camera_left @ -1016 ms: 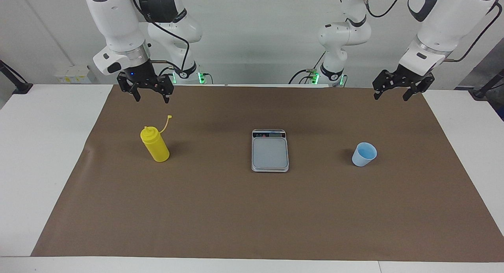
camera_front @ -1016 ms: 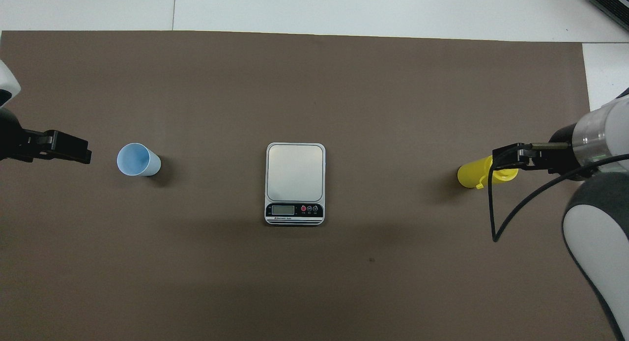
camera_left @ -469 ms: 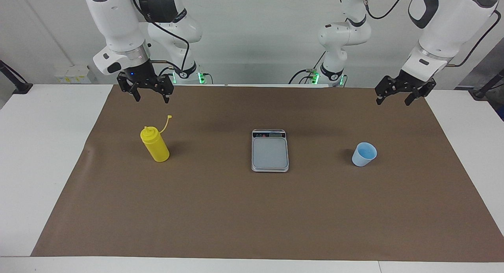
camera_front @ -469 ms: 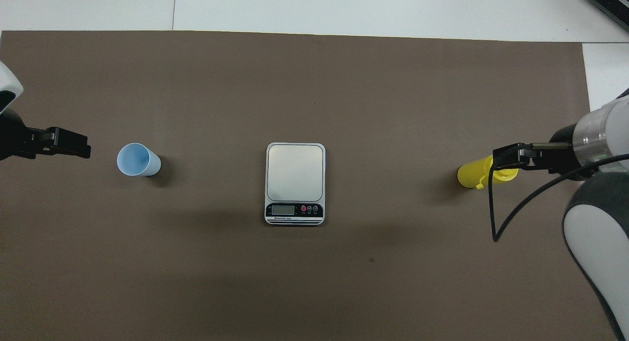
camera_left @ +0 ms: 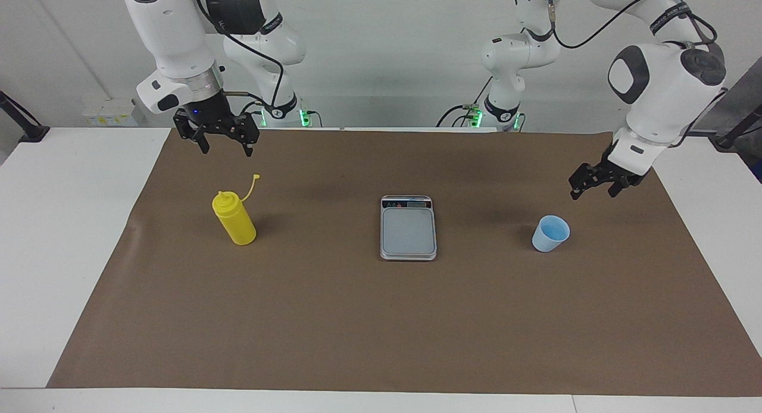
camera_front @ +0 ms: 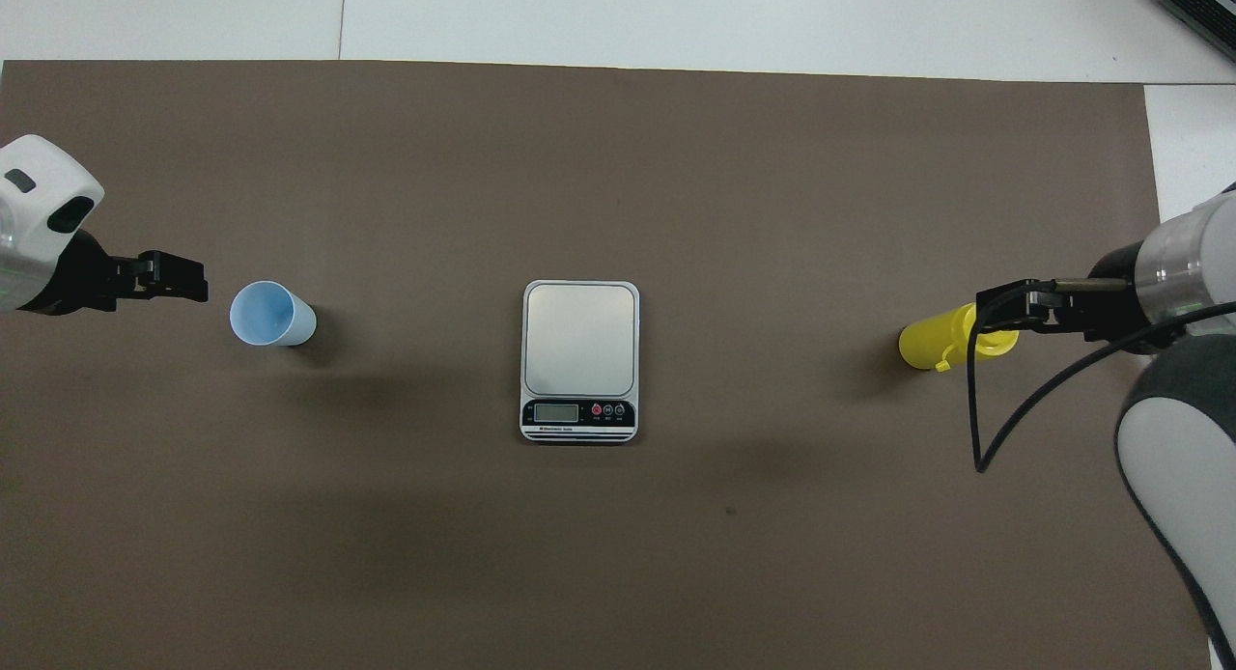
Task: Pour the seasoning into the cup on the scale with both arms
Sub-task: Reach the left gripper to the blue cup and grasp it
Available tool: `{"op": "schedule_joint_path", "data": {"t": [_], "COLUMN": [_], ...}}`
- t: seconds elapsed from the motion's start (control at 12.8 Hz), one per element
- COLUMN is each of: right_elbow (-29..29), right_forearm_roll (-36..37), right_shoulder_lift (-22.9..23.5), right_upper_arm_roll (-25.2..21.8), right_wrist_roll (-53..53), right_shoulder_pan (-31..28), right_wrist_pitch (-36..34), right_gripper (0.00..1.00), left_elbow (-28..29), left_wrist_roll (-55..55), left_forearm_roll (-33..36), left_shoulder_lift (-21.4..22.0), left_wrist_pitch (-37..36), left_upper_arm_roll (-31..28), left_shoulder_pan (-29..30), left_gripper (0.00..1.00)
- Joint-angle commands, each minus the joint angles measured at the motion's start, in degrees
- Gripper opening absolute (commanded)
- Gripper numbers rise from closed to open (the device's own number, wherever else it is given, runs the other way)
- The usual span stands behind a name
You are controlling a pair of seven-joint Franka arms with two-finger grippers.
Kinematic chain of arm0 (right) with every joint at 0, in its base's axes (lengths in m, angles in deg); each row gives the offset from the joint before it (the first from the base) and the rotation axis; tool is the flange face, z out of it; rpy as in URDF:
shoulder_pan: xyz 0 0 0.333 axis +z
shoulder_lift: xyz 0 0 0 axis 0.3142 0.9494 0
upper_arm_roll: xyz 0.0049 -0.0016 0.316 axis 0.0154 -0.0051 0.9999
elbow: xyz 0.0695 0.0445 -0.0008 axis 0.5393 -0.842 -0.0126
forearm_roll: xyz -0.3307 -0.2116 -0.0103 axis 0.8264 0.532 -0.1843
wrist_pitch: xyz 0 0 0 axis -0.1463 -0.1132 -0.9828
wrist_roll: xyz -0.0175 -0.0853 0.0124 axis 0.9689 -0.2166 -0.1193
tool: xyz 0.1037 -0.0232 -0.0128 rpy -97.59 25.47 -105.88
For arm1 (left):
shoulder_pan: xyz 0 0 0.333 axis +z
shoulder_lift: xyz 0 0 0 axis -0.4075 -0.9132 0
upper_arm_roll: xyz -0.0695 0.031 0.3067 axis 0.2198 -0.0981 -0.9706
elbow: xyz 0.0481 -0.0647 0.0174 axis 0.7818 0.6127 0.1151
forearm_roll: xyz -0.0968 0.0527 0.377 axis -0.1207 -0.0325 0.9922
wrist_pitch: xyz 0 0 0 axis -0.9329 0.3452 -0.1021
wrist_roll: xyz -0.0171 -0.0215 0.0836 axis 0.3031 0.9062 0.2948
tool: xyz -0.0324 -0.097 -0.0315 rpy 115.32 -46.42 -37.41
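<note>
I am reaching my left claw [camera_left: 589,188], fingers wide and empty, toward the cup [camera_left: 550,234] standing beside the scale [camera_left: 408,227]. Next I must straddle and lift it onto the scale. My right claw [camera_left: 216,137], wide, is waiting above the bottle [camera_left: 234,219].

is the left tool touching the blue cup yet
Apart. The facing view shows the left tool raised above the brown mat, with bare mat visible between it and the cup.

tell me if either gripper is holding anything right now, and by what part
Nothing is held. The left gripper hangs open above the mat near the light-blue cup; the right gripper hangs open near the yellow squeeze bottle.
</note>
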State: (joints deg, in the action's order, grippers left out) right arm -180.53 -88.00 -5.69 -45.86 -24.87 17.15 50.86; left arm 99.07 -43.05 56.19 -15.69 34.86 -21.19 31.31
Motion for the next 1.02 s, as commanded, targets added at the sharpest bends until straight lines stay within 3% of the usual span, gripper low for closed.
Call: {"op": "schedule_joint_path", "data": {"t": [0.0, 0.23, 0.62, 0.94], "right_elbow": [-0.3, -0.3, -0.3, -0.4], "right_forearm_roll": [-1.2, -1.2, -1.2, -1.2], "right_shoulder_lift": [-0.6, -0.6, -0.6, -0.6], "right_upper_arm_roll": [0.3, 0.2, 0.2, 0.1], "right_wrist_roll": [0.4, 0.4, 0.4, 0.4], "right_shoulder_pan": [-0.8, -0.8, -0.8, -0.9], "right_wrist_pitch": [-0.1, -0.2, -0.2, -0.2], "right_gripper": [1.0, 1.0, 1.0, 1.0], "left_elbow": [5.2, 10.3, 14.7, 15.0], "left_wrist_roll": [5.3, 5.6, 9.9, 10.4], "left_forearm_roll": [0.2, 0.2, 0.2, 0.2], "left_shoulder_lift": [-0.6, -2.1, -4.9, -5.9], "left_wrist_pitch": [8.1, 16.6, 23.3, 23.2], "left_upper_arm_roll": [0.5, 0.5, 0.6, 0.6], "left_shoulder_pan": [0.7, 1.7, 1.5, 1.3], "left_gripper": [1.0, 1.0, 1.0, 1.0]}}
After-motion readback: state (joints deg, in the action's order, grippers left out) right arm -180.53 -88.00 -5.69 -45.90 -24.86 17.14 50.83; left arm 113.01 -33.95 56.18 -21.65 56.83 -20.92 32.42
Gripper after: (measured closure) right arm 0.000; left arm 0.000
